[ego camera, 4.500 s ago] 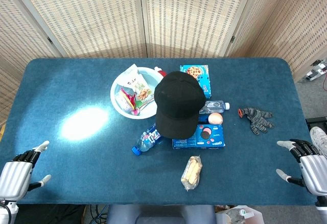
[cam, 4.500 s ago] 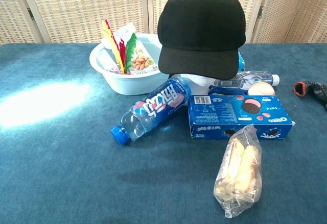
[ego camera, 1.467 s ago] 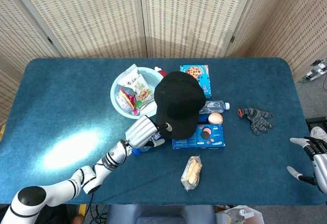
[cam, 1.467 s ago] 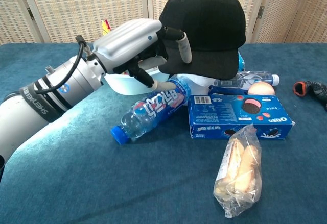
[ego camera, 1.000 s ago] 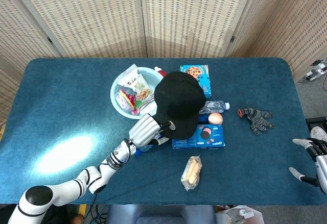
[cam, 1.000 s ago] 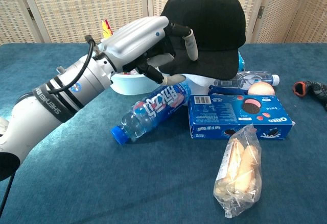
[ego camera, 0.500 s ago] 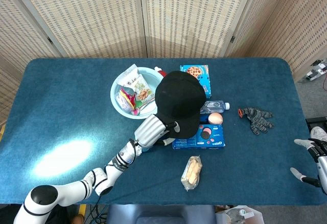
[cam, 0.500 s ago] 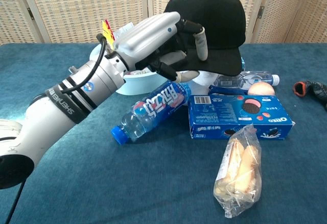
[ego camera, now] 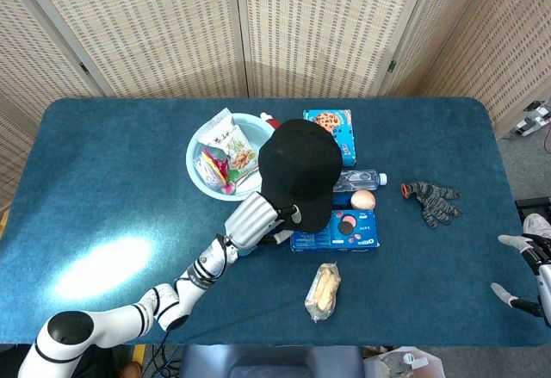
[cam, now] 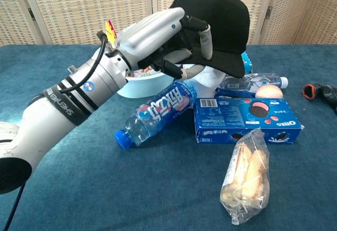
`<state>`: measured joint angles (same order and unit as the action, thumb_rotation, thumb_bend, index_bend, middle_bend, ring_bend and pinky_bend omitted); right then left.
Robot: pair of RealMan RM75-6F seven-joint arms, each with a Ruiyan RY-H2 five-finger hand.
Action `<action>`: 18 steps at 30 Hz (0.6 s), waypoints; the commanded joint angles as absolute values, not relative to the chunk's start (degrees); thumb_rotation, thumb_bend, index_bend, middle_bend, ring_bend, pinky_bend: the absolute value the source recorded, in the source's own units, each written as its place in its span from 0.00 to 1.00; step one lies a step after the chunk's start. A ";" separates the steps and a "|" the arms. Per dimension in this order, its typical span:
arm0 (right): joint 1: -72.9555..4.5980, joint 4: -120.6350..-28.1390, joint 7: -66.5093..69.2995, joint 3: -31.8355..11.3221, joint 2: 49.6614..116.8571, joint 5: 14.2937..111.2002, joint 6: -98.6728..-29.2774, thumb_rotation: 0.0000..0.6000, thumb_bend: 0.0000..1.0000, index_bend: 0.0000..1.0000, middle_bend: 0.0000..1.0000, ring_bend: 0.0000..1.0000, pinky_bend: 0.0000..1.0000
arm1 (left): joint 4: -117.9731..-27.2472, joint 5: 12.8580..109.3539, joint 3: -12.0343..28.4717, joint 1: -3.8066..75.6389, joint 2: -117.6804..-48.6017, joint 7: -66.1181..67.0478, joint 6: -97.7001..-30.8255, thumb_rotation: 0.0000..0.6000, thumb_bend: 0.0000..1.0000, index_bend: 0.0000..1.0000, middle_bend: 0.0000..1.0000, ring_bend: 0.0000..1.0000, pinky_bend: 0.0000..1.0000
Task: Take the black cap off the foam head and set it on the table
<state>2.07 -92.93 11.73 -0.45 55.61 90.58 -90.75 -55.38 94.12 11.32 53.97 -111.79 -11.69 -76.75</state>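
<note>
The black cap (ego camera: 301, 171) sits on the white foam head (cam: 213, 78), tilted, with its brim lifted on the left side. My left hand (cam: 158, 36) grips the brim, fingers (cam: 202, 33) over the top and thumb underneath. From above, the left hand (ego camera: 258, 219) lies at the cap's near-left edge. Only a small part of the foam head shows below the brim. My right hand (ego camera: 527, 276) is far off at the table's right edge, open, holding nothing.
A light blue bowl (ego camera: 200, 150) of snack packets stands behind my left hand. A blue-capped bottle (cam: 155, 115), an Oreo box (cam: 247, 120) and a bread packet (cam: 245, 176) lie in front of the head. A dark glove (ego camera: 433, 201) lies to the right.
My left hand came in from the left, closed on the cap's brim and has tipped the brim upward, showing more of the foam head. The right hand has stayed at the table's edge.
</note>
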 commanded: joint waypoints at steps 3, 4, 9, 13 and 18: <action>2.15 -92.85 11.83 -0.44 55.67 90.77 -90.94 1.00 0.14 0.28 0.31 0.19 0.21 | -57.10 93.95 12.11 53.73 -110.25 -11.28 -77.98 1.00 0.61 0.57 1.00 1.00 1.00; 2.17 -92.80 11.87 -0.44 55.71 90.77 -90.97 1.00 0.14 0.28 0.31 0.19 0.21 | -57.62 93.87 12.42 53.72 -109.84 -11.26 -78.29 1.00 0.61 0.57 1.00 1.00 1.00; 2.27 -92.68 12.02 -0.44 55.73 90.79 -91.07 1.00 0.14 0.28 0.31 0.19 0.21 | -60.72 92.45 14.27 53.82 -108.31 -11.66 -78.54 1.00 0.60 0.57 1.00 1.00 1.00; 2.30 -92.68 12.00 -0.50 55.70 90.87 -91.19 1.00 0.14 0.28 0.31 0.19 0.21 | -63.62 91.01 15.90 54.11 -107.25 -11.47 -78.03 1.00 0.60 0.57 1.00 1.00 1.00; 2.30 -92.76 11.96 -0.54 55.70 90.91 -91.23 1.00 0.14 0.29 0.31 0.19 0.21 | -66.67 88.64 18.16 54.82 -106.35 -9.87 -76.51 1.00 0.60 0.58 1.00 1.00 1.00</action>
<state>2.30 -92.76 11.96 -0.54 55.70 90.90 -91.23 -66.03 89.23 17.57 54.53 -106.68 -10.33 -76.98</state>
